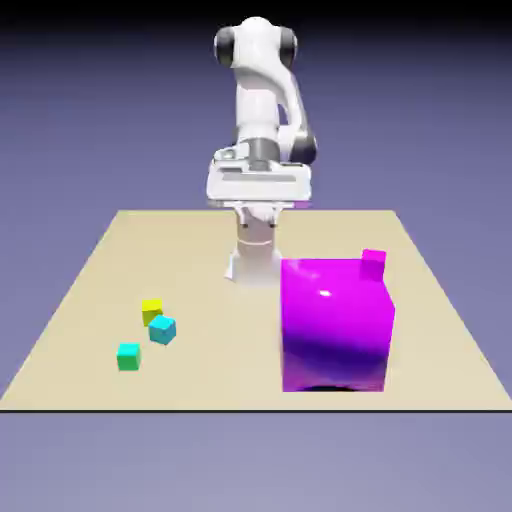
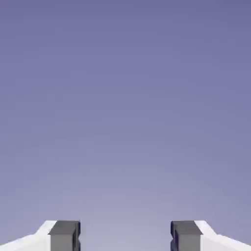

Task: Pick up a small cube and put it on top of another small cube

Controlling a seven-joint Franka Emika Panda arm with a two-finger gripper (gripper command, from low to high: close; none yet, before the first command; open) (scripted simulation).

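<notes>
The small green cube [image 1: 128,356] lies on the tan table [image 1: 90,270] toward the exterior view's left front. Close behind it sit a cyan-blue cube [image 1: 162,329] and a yellow cube [image 1: 151,311], which touch each other. My gripper [image 1: 258,190] hangs high over the table's far middle, well away from all three cubes. In the hand view my gripper [image 2: 125,238] is open: its grey fingertips [image 2: 64,235] stand wide apart with nothing between them, and only the blue-violet backdrop shows beyond. No cube appears in the hand view.
A big magenta block [image 1: 335,325] stands on the exterior view's right half of the table, near the front. A small magenta cube [image 1: 373,263] shows at its far upper right corner. The robot's base [image 1: 252,258] rises at the table's far middle.
</notes>
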